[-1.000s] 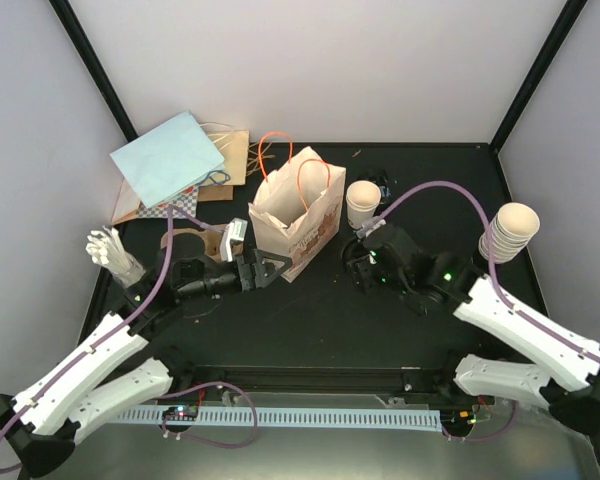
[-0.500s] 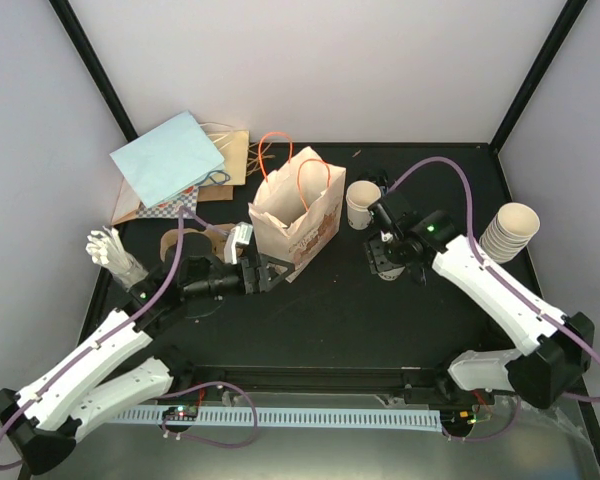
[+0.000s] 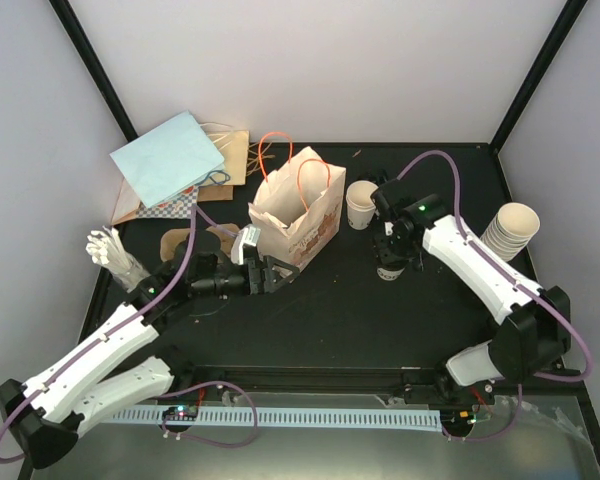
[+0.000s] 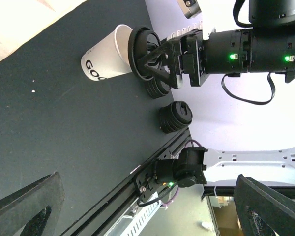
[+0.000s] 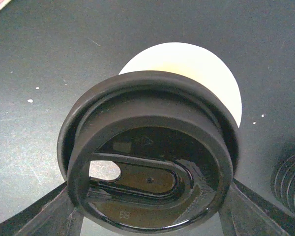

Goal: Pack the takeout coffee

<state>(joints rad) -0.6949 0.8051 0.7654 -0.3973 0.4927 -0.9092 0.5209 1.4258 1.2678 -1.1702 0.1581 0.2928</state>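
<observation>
One cream-white paper cup (image 3: pixel 360 203) stands open on the black table to the right of the printed paper bag (image 3: pixel 298 212). My right gripper (image 3: pixel 384 214) is shut on a black lid (image 5: pixel 150 177), one finger at each side of its rim. The lid hangs just over the cup's mouth (image 5: pixel 187 69), offset toward me. In the left wrist view, cup (image 4: pixel 105 59) and lid (image 4: pixel 145 51) meet at the rim. My left gripper (image 3: pixel 265 272) stands wide open and empty by the bag's near corner; its fingers (image 4: pixel 24 206) frame bare table.
Two stacks of black lids (image 3: pixel 390 268) (image 4: pixel 176 117) sit just near of the cup. A tall stack of spare cups (image 3: pixel 510 232) stands at the right edge. A brown pulp tray (image 3: pixel 185 240), a light blue bag (image 3: pixel 170 158) and white cutlery (image 3: pixel 110 250) lie at the left.
My right gripper has come down with a lid and carried it over the cup. My left gripper has hardly moved.
</observation>
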